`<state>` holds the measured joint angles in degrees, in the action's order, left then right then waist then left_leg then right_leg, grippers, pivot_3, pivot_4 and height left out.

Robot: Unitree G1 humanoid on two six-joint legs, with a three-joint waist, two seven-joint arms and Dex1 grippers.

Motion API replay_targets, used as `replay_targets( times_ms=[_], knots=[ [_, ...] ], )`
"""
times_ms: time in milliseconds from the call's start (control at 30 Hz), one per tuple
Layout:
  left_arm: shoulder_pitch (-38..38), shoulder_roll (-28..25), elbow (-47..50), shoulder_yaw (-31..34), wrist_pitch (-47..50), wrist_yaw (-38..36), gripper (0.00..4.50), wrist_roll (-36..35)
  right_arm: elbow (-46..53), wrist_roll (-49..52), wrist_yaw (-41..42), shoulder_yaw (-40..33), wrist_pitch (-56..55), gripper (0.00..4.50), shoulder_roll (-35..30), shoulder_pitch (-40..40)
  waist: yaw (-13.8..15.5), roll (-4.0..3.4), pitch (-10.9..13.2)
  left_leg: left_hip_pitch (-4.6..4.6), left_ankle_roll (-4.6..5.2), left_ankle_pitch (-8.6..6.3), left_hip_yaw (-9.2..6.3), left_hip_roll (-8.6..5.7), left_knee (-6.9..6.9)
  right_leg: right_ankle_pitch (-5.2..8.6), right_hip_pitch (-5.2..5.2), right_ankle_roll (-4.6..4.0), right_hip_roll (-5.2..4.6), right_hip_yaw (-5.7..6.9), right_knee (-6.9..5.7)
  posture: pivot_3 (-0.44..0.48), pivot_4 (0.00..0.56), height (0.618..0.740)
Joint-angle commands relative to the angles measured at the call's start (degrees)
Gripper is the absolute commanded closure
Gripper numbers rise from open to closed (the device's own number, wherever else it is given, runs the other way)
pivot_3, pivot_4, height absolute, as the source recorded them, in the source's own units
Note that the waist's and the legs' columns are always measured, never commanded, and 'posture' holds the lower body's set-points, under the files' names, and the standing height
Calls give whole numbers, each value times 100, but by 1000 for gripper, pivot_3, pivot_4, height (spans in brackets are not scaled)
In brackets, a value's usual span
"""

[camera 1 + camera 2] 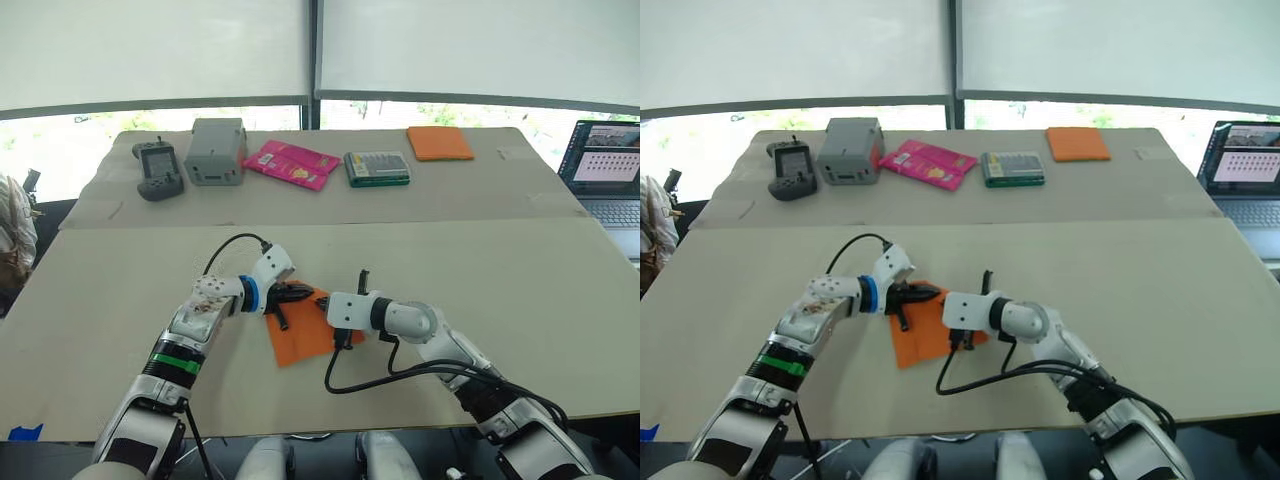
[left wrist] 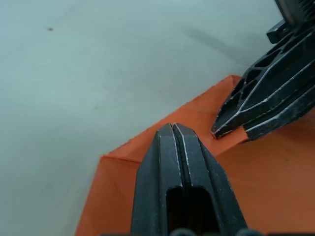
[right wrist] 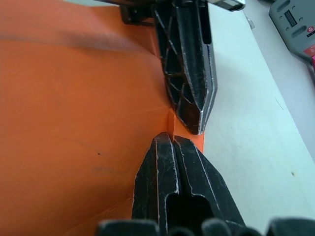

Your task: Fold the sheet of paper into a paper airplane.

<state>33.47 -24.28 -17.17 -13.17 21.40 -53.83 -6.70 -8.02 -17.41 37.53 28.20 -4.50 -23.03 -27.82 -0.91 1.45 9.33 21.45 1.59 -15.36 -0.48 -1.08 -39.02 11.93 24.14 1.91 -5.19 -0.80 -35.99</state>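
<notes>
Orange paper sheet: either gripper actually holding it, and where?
Only the right gripper visibly grips the thin orange paper sheet, by a folded flap near its far edge. Left gripper and right gripper are shut, tips meeting over the sheet's far edge; the left's contact can't be told.

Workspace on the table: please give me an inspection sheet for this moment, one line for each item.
Surface: flat beige table, with a seam across its middle.
Job's things: thin bright orange sheet of paper lies near the front edge, partly folded with visible creases.
Clutter: along the far side, a dark handheld controller, grey box, pink packet, green-edged case, thick orange rectangular pad.
Grippers: left gripper and right gripper both have fingers shut, tips meeting at the paper's edge.
Cables: black cable loops from the right arm over the table.
Surroundings: open laptop at the right, windows with white blinds behind.
</notes>
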Motion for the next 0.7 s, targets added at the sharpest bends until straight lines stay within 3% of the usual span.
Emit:
replay_targets(
  times_ms=[33,100,267,400,533,700],
  knots=[
    [32,73,-147,-165,-41,183,4500,255,5,-11,24,-119,35,4491,-38,107,2,0,0,-2,0,0,0,0,0,0,-1,0,0,0,0,0,150,740],
    [19,105,-199,-211,-66,228,4500,323,119,84,1,-219,93,4491,-22,159,8,0,0,-3,0,0,1,0,0,0,-2,0,-1,-1,0,0,150,740],
    [-34,99,-236,-238,-103,237,4500,408,650,287,351,-430,242,2832,-244,255,25,1,-1,-2,0,0,0,0,-2,0,-6,0,-6,-1,2,0,150,740],
    [-75,90,-240,-217,-125,241,4500,404,1081,771,419,-965,884,1522,-73,-163,19,1,-1,-1,0,0,0,1,-2,0,-2,1,-4,-2,-1,0,150,740],
    [-99,128,-203,-214,-106,254,4500,386,939,935,570,-994,1366,1522,63,-340,11,0,-1,-4,0,0,-2,1,0,0,-2,0,-1,-1,-3,0,150,740],
    [-209,81,-22,-180,-43,301,4500,380,414,704,385,-837,1806,3125,285,-423,14,1,-1,2,0,0,2,1,2,0,2,0,-5,-1,1,0,150,740]
  ],
)
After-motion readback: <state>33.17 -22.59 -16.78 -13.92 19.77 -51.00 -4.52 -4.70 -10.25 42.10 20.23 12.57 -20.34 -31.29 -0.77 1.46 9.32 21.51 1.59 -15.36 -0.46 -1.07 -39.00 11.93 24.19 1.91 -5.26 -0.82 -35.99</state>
